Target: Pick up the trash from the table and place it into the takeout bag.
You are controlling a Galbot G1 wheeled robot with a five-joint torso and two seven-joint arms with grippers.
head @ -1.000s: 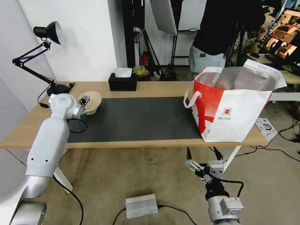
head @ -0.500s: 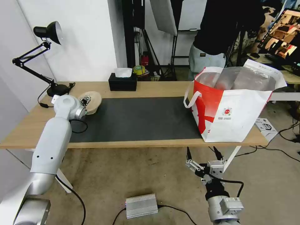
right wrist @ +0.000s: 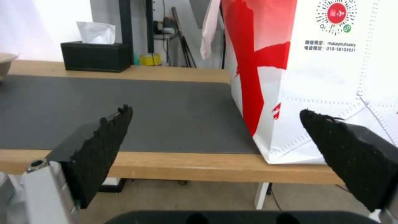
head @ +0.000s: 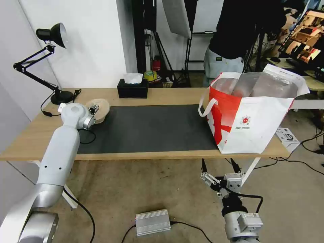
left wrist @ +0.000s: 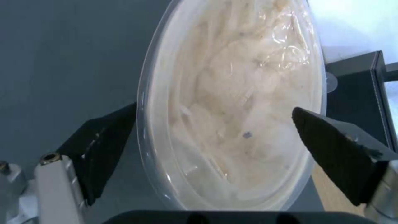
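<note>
One piece of trash, a beige pulp-fibre bowl (head: 101, 107) under a clear lid, sits at the left end of the dark mat (head: 148, 126) on the table (head: 168, 95). My left gripper (head: 91, 109) is right at its near side. In the left wrist view the bowl (left wrist: 232, 102) lies between the open black fingers (left wrist: 108, 146), and the left gripper (left wrist: 214, 108) straddles it. The takeout bag (head: 249, 111) stands open at the table's right end. My right gripper (head: 218, 162) hangs open in front of the table's front edge, facing the takeout bag (right wrist: 331, 77).
A black tissue box (head: 132, 88) stands at the back of the table, and a black desk lamp (head: 50, 33) rises from the back left corner. A cable (head: 86, 135) loops on the mat near my left arm. A metal box (head: 152, 222) lies on the floor.
My left arm has swung a little to the right and forward, bringing the gripper closer onto the bowl. The right arm has not moved.
</note>
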